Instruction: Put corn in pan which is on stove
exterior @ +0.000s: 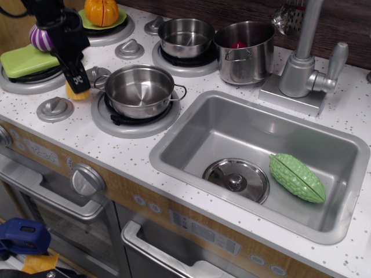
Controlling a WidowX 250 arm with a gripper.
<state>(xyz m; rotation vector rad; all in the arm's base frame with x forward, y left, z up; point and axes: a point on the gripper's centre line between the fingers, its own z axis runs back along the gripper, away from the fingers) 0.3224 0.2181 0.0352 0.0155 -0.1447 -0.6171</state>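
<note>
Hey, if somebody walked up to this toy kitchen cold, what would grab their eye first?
Probably the black end effector at the left of the stove, down on the small yellow corn beside the shiny pan on the front burner. Next, the bright green ridged vegetable lying in the sink next to a steel lid. The orange pumpkin toy on a green plate at the back left also stands out.
</note>
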